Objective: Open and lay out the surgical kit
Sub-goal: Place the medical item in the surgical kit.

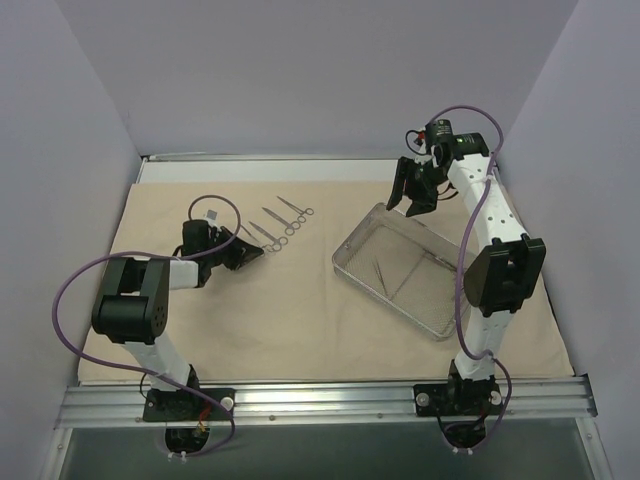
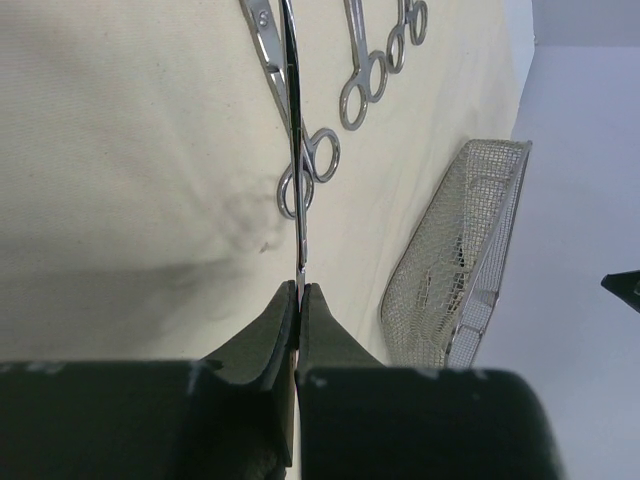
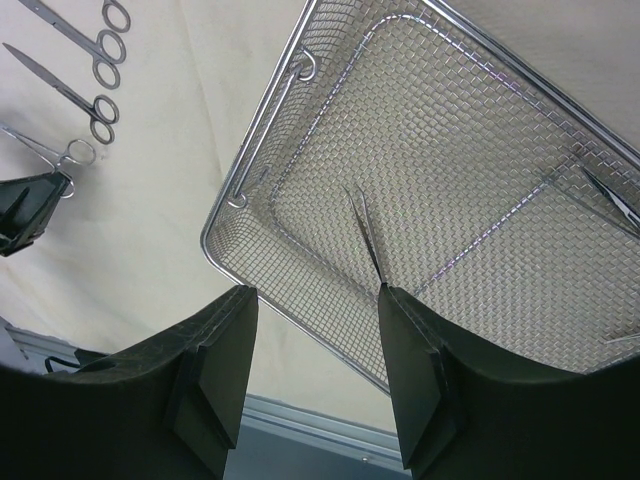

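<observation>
- Gripping a thin steel instrument [image 2: 297,245] edge-on between its fingertips, the left gripper [image 2: 298,300] is closed and low over the beige cloth wrap [image 1: 300,320]. It looks like it is setting the piece down. The type can't be told from this angle.
- The cloth wrap is already opened and spread flat over the tabletop, so it works as the lay-out field.
- A row of three ring-handled instruments [image 1: 278,223], scissors and forceps, lies on the cloth just beyond the left gripper. They are parallel, spaced apart, rings toward the tray, and the held piece lines up as the next slot in the row.
- The wire-mesh tray [image 3: 450,150] sits on the cloth right of centre, angled and well apart from the row.
- Inside it, a slim pointed instrument [image 3: 366,240] rests on the mesh floor, with another [image 3: 612,203] at the right edge. Lay-out is likely over halfway.
- The right gripper [image 3: 315,350] is about half open, holds nothing, and hovers above the tray's far corner. It is probably lined up to pick the pointed piece, which lies flat on the mesh and could be a slippery pinch.
</observation>
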Robot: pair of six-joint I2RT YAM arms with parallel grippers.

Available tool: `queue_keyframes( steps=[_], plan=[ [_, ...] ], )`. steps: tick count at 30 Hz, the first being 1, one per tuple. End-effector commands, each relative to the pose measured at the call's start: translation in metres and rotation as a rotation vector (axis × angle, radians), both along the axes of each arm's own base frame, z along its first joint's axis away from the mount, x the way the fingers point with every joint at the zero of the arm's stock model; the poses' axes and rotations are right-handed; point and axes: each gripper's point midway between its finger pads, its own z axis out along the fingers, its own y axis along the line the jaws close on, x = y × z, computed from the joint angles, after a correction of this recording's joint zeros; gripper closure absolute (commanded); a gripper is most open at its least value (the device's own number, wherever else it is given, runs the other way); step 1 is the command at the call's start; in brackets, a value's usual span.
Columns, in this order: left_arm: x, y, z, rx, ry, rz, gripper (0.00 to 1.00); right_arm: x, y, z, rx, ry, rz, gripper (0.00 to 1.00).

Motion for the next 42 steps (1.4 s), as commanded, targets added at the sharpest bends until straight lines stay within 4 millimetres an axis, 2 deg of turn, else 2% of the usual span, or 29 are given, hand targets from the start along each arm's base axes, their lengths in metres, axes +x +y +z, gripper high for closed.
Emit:
queue_keyframes(
  steps=[1,7,18,23,24,27,32,35,37,39,40,41,42],
  plan=[
    [0.003,0.003,0.010,-0.027,-0.041,0.016,0.98,-0.011,-0.003,0.016,0.000,-0.010,-0.015,0.48],
    [0.003,0.003,0.002,-0.059,-0.022,0.029,0.88,-0.012,-0.003,0.016,0.002,-0.009,-0.012,0.48],
    [0.000,0.002,-0.019,-0.081,0.038,0.049,0.88,-0.012,-0.003,0.016,0.003,-0.008,-0.009,0.48],
    [-0.006,0.005,-0.023,-0.062,0.076,0.054,0.84,-0.012,-0.003,0.017,0.001,-0.009,-0.008,0.48],
    [-0.006,0.007,-0.023,-0.056,0.078,0.057,0.79,-0.012,-0.004,0.016,0.000,-0.008,-0.008,0.48],
    [-0.008,0.012,-0.026,-0.022,0.099,0.062,0.71,-0.012,-0.004,0.015,0.000,-0.009,-0.008,0.48],
    [-0.015,0.017,-0.031,0.024,0.150,0.064,0.47,-0.012,-0.003,0.014,0.003,-0.008,-0.009,0.48],
    [-0.017,0.024,-0.030,0.073,0.163,0.062,0.40,-0.012,-0.003,0.013,0.004,-0.009,-0.010,0.48],
    [-0.021,0.027,-0.028,0.101,0.184,0.057,0.39,-0.012,-0.004,0.013,0.001,-0.007,-0.011,0.48],
    [-0.017,0.034,-0.020,0.156,0.209,0.062,0.38,-0.015,-0.009,0.013,-0.019,-0.001,-0.020,0.48],
    [-0.043,0.040,-0.029,0.214,0.343,0.031,0.38,-0.016,-0.016,0.012,-0.052,0.001,-0.037,0.48],
    [-0.036,0.042,-0.016,0.241,0.337,0.023,0.37,-0.021,-0.026,0.011,-0.078,0.017,-0.056,0.48],
    [-0.042,0.045,-0.013,0.271,0.360,0.007,0.37,-0.023,-0.033,0.008,-0.100,0.026,-0.071,0.48]
  ],
)
